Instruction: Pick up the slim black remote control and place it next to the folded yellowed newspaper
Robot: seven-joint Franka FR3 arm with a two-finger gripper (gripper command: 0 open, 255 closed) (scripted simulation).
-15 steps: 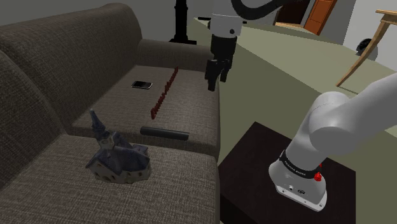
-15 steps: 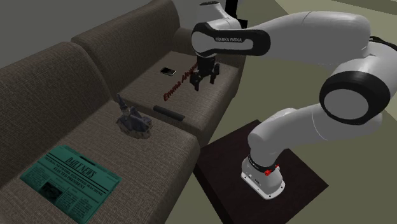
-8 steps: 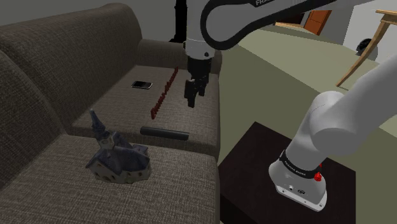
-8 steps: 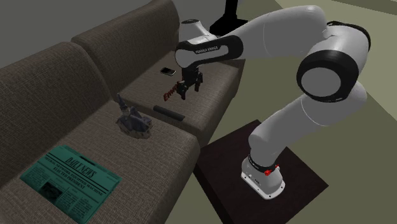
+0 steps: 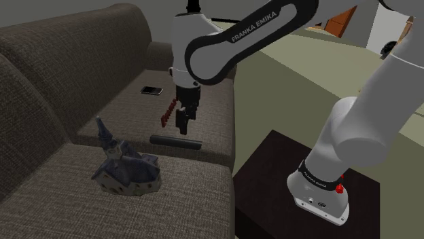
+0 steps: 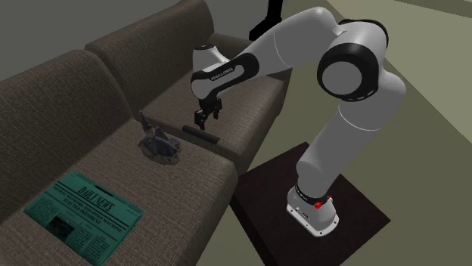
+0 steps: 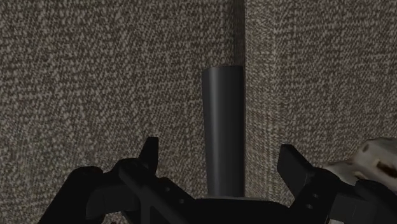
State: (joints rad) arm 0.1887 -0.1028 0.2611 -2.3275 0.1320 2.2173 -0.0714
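Note:
The slim black remote [image 5: 176, 141] [image 6: 200, 134] lies on the brown sofa seat beside the seam between two cushions. My gripper [image 5: 182, 125] [image 6: 202, 121] hangs open a little above it, fingers pointing down. In the wrist view the remote [image 7: 223, 121] runs lengthwise away from the gripper [image 7: 218, 158], between the two spread fingers, untouched. The folded newspaper [image 6: 83, 214], drawn teal, lies flat on the sofa cushion at the second exterior view's lower left.
A dark blue-grey figurine [image 5: 124, 166] [image 6: 157, 143] stands on the cushion near the remote. A small phone [image 5: 150, 89] and a red strip of letters [image 5: 167, 111] lie farther back. The sofa's backrest [image 5: 61, 61] rises behind. My stand [image 5: 299, 197] is beside the sofa.
My gripper has swung from over the sofa's far end toward the remote and dropped lower, now hovering just above it. Nothing on the sofa has moved.

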